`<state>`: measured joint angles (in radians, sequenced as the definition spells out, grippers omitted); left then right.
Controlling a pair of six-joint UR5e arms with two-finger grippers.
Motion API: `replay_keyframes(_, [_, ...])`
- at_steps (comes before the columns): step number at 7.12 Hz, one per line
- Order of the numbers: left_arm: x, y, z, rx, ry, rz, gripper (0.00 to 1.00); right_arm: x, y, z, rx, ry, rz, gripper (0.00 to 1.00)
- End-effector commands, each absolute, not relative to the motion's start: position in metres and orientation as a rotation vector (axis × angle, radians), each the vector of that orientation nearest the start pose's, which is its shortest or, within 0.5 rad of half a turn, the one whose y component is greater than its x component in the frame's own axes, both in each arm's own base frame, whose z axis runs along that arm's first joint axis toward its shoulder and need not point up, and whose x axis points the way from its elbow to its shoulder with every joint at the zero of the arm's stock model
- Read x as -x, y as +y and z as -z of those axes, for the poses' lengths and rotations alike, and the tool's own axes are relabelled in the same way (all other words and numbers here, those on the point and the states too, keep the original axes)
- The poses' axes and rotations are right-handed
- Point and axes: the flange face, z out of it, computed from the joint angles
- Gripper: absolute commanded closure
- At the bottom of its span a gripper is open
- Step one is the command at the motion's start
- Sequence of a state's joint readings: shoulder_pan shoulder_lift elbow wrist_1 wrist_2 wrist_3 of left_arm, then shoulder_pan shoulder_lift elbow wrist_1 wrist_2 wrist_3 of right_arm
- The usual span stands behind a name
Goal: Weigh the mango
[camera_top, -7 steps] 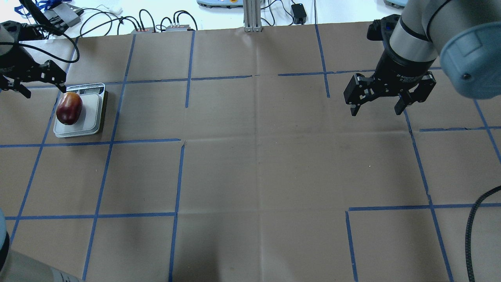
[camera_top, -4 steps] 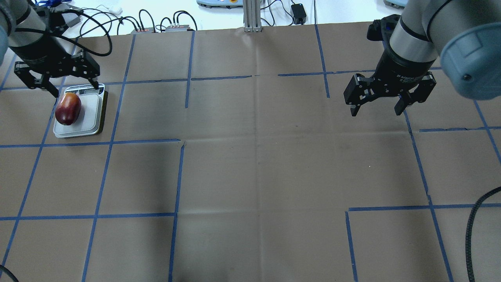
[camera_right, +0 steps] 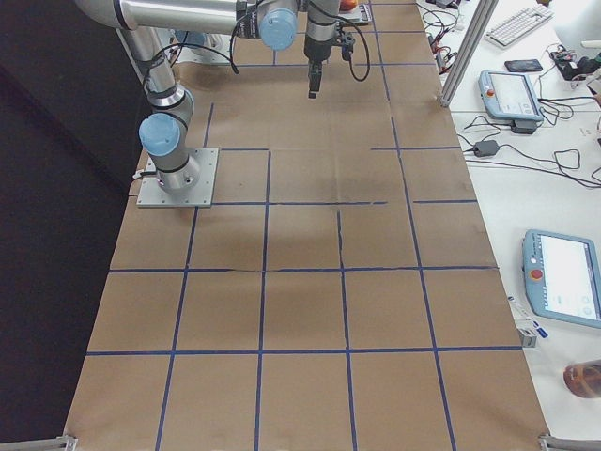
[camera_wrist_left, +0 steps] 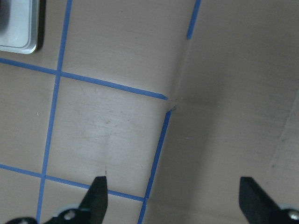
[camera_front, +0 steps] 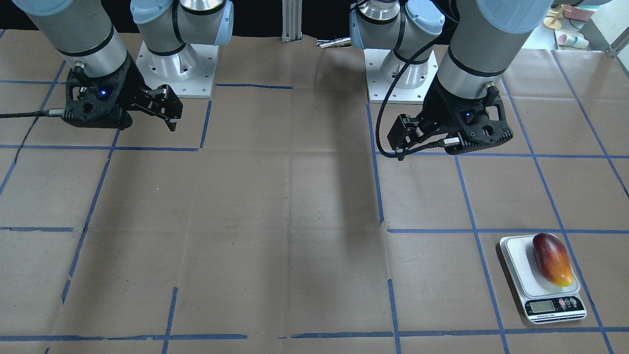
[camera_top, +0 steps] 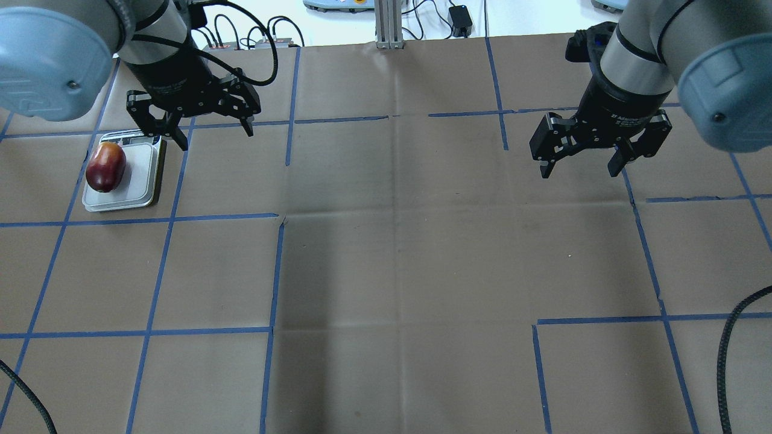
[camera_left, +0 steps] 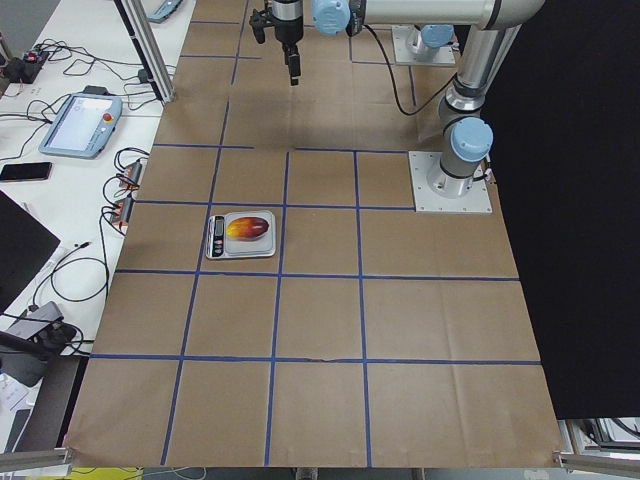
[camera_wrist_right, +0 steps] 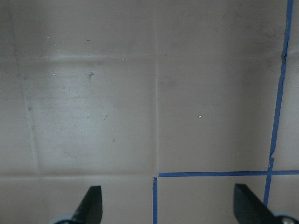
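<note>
The mango [camera_top: 106, 167], dark red shading to orange-yellow, lies lengthwise on the white scale [camera_top: 142, 175] at the table's far left. Both also show in the front view, the mango [camera_front: 553, 259] on the scale [camera_front: 516, 250], and in the left side view, where the mango [camera_left: 250, 229] is small. My left gripper [camera_top: 216, 137] is open and empty, raised to the right of the scale and apart from it. In the left wrist view it [camera_wrist_left: 174, 186] hangs over bare paper, with the scale's corner [camera_wrist_left: 16, 28] at top left. My right gripper [camera_top: 579, 173] is open and empty over the far right of the table.
Brown paper with blue tape lines [camera_top: 274, 271] covers the table. Cables and small boxes [camera_top: 241, 36] lie past the far edge, beside a metal post [camera_top: 389, 24]. A black cable [camera_top: 733, 337] hangs at the right edge.
My left gripper has swung right, from beside the mango to past the scale's right side, still open. The mango stays on the scale. The right arm has not moved.
</note>
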<state>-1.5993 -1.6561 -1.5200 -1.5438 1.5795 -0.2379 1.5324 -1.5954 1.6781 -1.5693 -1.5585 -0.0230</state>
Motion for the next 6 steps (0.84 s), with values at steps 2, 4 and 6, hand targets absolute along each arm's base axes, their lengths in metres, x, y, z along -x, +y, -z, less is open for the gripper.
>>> replay_keyframes(2, [0.144,-0.517,-0.469,0.145,3.176,-0.028,0.0,-0.116,-0.476,-0.447,-0.025,3.124,-0.131,0.0])
replay_keyframes(4, [0.132,-0.519,-0.47,0.173,3.167,-0.024,0.0,-0.116,-0.476,-0.447,-0.025,3.124,-0.131,0.0])
replay_keyframes(6, [0.132,-0.519,-0.474,0.196,3.155,-0.012,0.0,-0.116,-0.476,-0.447,-0.025,3.124,-0.131,0.0])
